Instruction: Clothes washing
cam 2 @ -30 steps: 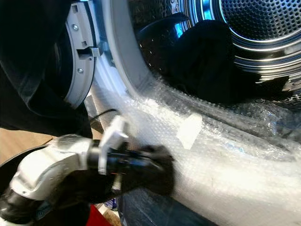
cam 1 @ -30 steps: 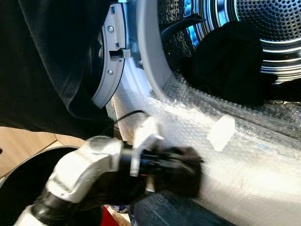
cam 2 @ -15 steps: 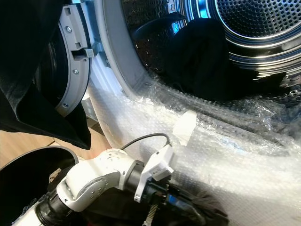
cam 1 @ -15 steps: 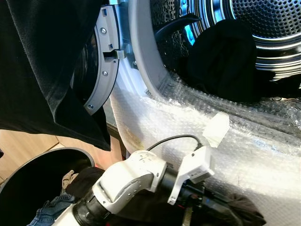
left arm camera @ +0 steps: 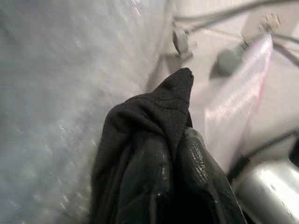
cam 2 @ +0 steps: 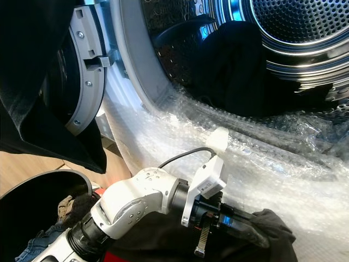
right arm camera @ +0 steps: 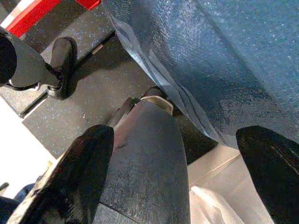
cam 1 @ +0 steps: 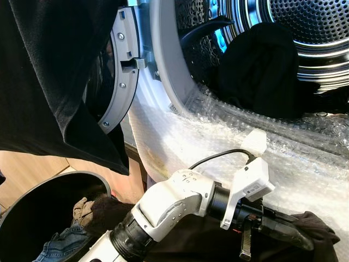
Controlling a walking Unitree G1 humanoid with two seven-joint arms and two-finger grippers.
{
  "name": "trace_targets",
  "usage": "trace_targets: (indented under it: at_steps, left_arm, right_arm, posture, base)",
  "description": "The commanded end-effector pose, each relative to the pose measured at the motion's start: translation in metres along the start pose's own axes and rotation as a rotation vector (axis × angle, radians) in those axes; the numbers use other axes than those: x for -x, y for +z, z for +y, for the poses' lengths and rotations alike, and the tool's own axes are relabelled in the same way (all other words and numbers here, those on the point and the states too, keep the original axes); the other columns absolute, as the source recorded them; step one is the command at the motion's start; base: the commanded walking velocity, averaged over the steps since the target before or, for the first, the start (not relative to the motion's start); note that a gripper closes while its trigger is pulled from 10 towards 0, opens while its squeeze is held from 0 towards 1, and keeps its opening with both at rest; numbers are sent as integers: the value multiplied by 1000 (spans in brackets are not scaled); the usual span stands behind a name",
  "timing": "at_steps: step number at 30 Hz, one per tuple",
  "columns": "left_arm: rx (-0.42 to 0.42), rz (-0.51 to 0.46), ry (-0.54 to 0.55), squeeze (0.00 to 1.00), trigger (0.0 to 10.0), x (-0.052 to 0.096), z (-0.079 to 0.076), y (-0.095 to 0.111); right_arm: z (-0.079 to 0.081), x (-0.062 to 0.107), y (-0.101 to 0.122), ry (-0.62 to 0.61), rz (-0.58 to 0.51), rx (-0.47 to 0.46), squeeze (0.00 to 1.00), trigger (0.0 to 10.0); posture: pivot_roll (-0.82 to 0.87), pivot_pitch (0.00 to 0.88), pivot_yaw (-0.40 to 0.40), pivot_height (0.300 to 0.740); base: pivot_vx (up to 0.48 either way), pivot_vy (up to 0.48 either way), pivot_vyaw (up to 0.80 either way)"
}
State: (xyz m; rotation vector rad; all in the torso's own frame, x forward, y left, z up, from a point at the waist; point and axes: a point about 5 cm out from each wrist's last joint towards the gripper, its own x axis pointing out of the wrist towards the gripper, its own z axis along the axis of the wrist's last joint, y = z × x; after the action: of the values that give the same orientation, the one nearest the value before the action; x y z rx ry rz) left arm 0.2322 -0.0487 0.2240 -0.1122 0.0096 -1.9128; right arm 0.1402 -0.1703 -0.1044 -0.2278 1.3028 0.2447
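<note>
Now moved sideways along the washer's front: left gripper [cam 1: 286,232], fingers clamped on dark garment [cam 1: 313,229] for loading; right gripper [right arm camera: 187,177] spread wide, empty.

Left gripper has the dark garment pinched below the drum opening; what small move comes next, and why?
Probably lift the left gripper up over the bubble-wrapped rim: it holds the dark garment below the drum opening, where another dark item already lies.
</note>
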Motion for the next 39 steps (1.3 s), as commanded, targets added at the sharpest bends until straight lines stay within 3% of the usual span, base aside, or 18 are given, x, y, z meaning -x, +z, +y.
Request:
trace_targets:
  at_steps: [1, 3, 7, 8, 11, 12, 14, 17, 18, 20, 21, 23, 25, 27, 29, 37, 39]
  left_arm:
    - [-18, -40, 41, 0, 0, 5, 4, 7]
    - [-4, -30, 37, 0, 0, 8, 3, 3]
    - [48, 51, 53, 0, 0, 32, -9, -20]
    - [93, 85, 94, 0, 0, 48, -15, -33]
    - [145, 159, 196, 0, 0, 75, -24, -53]
    - [169, 191, 264, 0, 0, 92, -28, -60]
    - [174, 197, 278, 0, 0, 95, -29, -62]
    - [217, 265, 378, 0, 0, 122, -40, -74]
    - [217, 265, 378, 0, 0, 122, -40, -74]
    - [265, 394, 458, 0, 0, 145, -55, -95]
    - [265, 394, 458, 0, 0, 145, -55, -95]
    - [263, 492, 511, 0, 0, 155, -59, -106]
    - [245, 594, 622, 0, 0, 167, -55, -119]
    - [245, 615, 626, 0, 0, 168, -57, -122]
    - [249, 684, 613, 0, 0, 174, -63, -131]
    - [296, 623, 636, 0, 0, 176, -74, -131]
    - [294, 618, 639, 0, 0, 177, -72, -130]
  right_arm:
    - [6, -1, -7, 15, 20, 11, 0, 10000]
    - [6, -1, -8, 14, 20, 5, 0, 10000]
    - [8, -2, -9, 15, 11, -17, 0, 10000]
    - [8, -1, -10, 16, 10, -18, 0, 10000]
    - [7, -1, -11, 16, 7, -16, 0, 10000]
    - [6, -1, -12, 26, 3, 2, 0, 10000]
    - [6, -1, -13, 28, 2, 7, 0, 10000]
    - [7, -1, -15, 88, -10, 69, 0, 10000]
    - [7, -1, -15, 88, -10, 69, 0, 10000]
    - [9, 1, -17, 188, -18, 155, 0, 10000]
    - [9, 1, -17, 188, -18, 155, 0, 10000]
    - [8, 2, -15, 219, -31, 183, 0, 10000]
    - [3, 4, -9, 277, -77, 280, 0, 10000]
    - [1, 5, -8, 290, -84, 309, 0, 10000]
    - [-6, 8, -4, 306, -113, 394, 0, 10000]
    - [-33, 26, 11, 398, -247, 459, 0, 10000]
    - [-41, 39, 24, 449, -332, 481, 0, 10000]
  posture:
    - [9, 0, 37, 740]
    - [5, 0, 40, 740]
    - [3, 0, 49, 740]
    - [3, 0, 49, 740]
    - [9, 0, 54, 740]
    - [12, 0, 54, 740]
    - [12, 0, 54, 740]
    - [28, 0, 52, 740]
    - [28, 0, 52, 740]
    - [25, 0, 48, 740]
    - [25, 0, 48, 740]
    - [34, 0, 45, 740]
    - [36, 0, 37, 740]
    - [30, 0, 37, 740]
    - [16, 0, 36, 740]
    - [11, 0, 25, 740]
    - [1, 0, 25, 740]
  base:
    - [0, 0, 0]
    - [0, 0, 0]
    - [0, 0, 0]
    - [0, 0, 0]
    - [0, 0, 0]
    - [0, 0, 0]
    - [0, 0, 0]
    - [0, 0, 0]
    - [0, 0, 0]
    - [0, 0, 0]
    - [0, 0, 0]
    - [0, 0, 0]
    - [0, 0, 0]
    - [0, 0, 0]
    - [0, 0, 0]
    - [0, 0, 0]
    - [0, 0, 0]
